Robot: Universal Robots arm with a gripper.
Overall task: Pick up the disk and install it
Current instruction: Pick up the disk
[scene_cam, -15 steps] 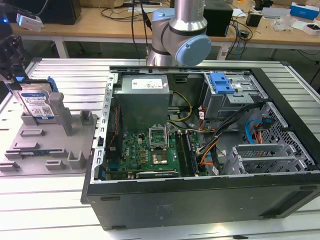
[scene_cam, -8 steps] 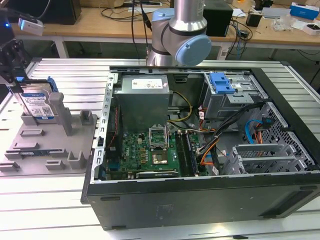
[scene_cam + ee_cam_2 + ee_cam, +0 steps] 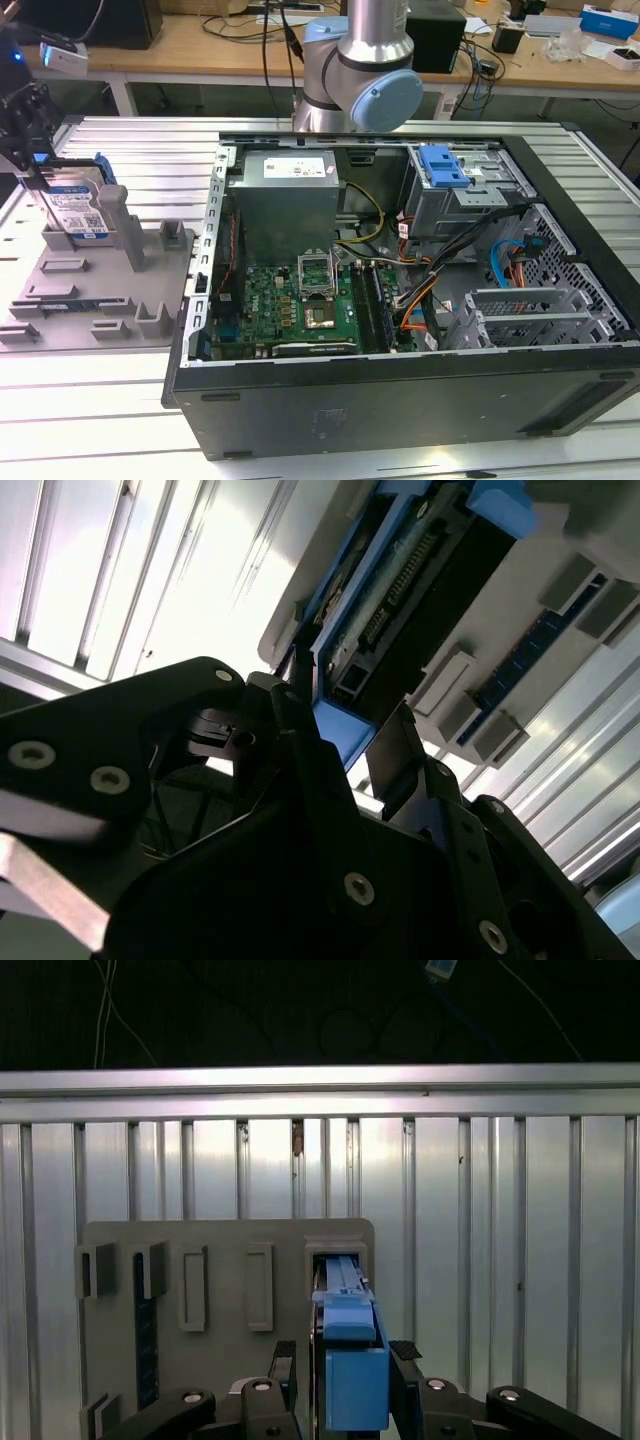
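Note:
The disk [image 3: 80,208] stands on edge in a slot of the grey holder plate [image 3: 100,300] at the exterior view's left, its silver face and blue bracket showing. My gripper [image 3: 35,165] sits at its upper corner. In both wrist views the black fingers flank the blue bracket end closely, one on each side, and the gripper [image 3: 345,1362] [image 3: 345,730] is not yet shut on the disk [image 3: 345,1295] [image 3: 420,590]. The disk's lower end still rests in the holder plate [image 3: 220,1250].
An open computer case [image 3: 400,410] lies at the exterior view's centre and right, with a motherboard [image 3: 290,300], cables and a blue drive bay latch [image 3: 445,165]. The robot arm's base [image 3: 360,70] stands behind it. Ribbed aluminium table [image 3: 90,400] surrounds the holder.

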